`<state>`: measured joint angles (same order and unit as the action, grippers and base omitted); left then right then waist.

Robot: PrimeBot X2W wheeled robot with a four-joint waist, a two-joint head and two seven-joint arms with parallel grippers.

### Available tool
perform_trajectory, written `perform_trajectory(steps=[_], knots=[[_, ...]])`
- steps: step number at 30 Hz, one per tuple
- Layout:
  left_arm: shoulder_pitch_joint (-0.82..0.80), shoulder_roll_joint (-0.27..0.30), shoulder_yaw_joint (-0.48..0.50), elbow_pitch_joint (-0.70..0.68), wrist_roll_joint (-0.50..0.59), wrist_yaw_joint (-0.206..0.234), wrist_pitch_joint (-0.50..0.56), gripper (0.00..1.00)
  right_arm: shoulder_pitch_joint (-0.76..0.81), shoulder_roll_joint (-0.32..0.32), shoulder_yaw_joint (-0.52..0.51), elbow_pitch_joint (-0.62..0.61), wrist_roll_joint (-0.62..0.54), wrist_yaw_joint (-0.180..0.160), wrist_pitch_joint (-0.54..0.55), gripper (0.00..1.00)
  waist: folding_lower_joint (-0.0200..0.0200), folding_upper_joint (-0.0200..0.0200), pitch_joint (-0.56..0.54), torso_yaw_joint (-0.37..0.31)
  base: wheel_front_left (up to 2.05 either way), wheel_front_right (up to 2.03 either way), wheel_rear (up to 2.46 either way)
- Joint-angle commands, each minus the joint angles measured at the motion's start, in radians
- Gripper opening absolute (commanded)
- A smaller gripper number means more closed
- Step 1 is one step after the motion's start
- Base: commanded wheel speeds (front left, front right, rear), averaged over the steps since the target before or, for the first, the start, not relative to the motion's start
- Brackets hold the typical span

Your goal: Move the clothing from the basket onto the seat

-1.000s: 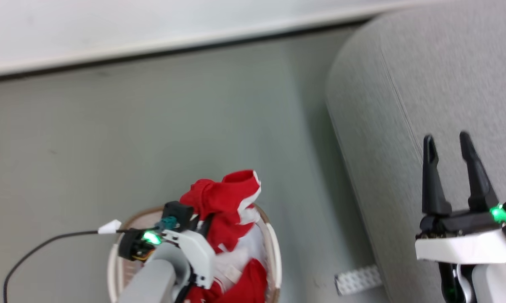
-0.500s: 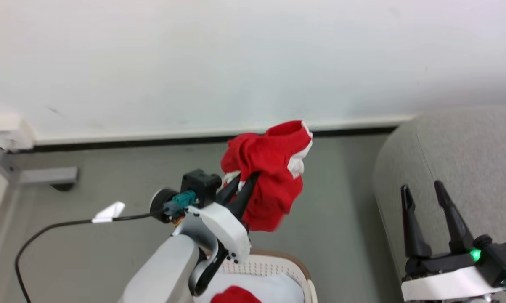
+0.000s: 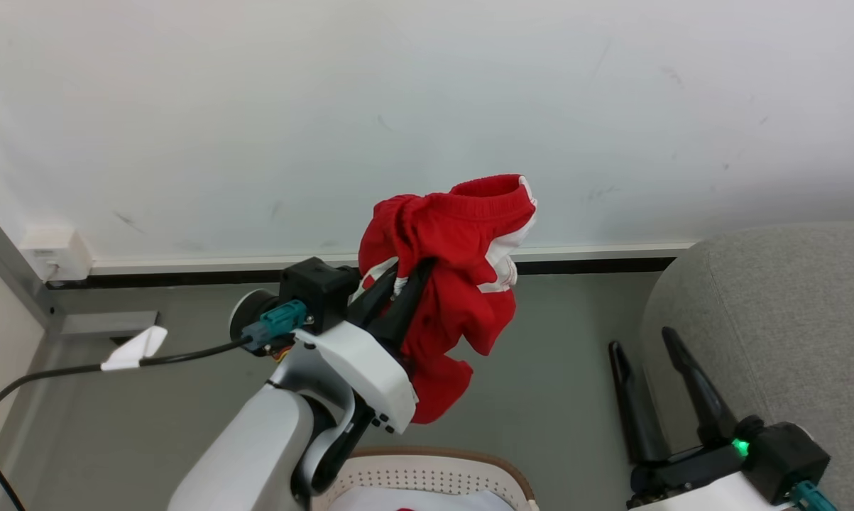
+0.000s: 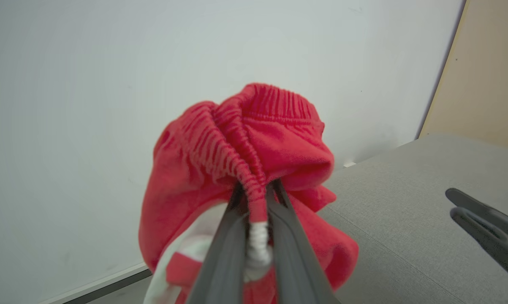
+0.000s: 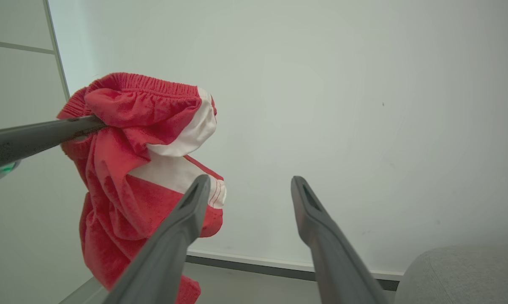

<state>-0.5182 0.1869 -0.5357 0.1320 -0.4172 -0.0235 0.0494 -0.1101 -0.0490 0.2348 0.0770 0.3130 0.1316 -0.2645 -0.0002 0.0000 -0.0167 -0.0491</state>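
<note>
Centre frame: left gripper (image 3: 407, 274) pinches red garment (image 3: 462, 241) by waistband, above basket (image 3: 434, 460) | lower right: right gripper (image 3: 642, 341) gapes empty | next: pass garment to right gripper, then release left.

Left pincer (image 3: 407, 273) lifts bright red, white-trimmed jersey garment (image 3: 462, 284) clear of oval cream perforated plastic basket (image 3: 412, 477); cloth, a second ago trailing into basket, now dangles free above brown rim. Head camera tilted upward.
</note>
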Motion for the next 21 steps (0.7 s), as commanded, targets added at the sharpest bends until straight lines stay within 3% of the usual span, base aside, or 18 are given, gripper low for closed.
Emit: perform_trajectory(steps=[1, 12, 21], knots=[[0.017, 0.008, 0.001, -0.016, -0.014, 0.007, 0.007, 0.00, 0.004, -0.002, 0.015, 0.009, -0.004, -0.002, 0.000, 1.00, 0.0002, 0.0000, 0.001, 0.004, 0.00, 0.00, 0.00], [0.057, -0.032, -0.043, -0.033, -0.043, -0.004, 0.018, 0.00, -0.104, -0.057, 0.310, 0.110, -0.025, -0.002, 0.049, 1.00, 0.0002, 0.0000, -0.018, 0.073, 0.00, 0.00, 0.00], [0.083, -0.077, -0.121, -0.031, -0.052, -0.020, 0.031, 0.00, -0.194, -0.032, 0.347, 0.261, -0.052, -0.002, 0.089, 1.00, 0.0002, 0.0000, -0.037, 0.169, 0.00, 0.00, 0.00]])
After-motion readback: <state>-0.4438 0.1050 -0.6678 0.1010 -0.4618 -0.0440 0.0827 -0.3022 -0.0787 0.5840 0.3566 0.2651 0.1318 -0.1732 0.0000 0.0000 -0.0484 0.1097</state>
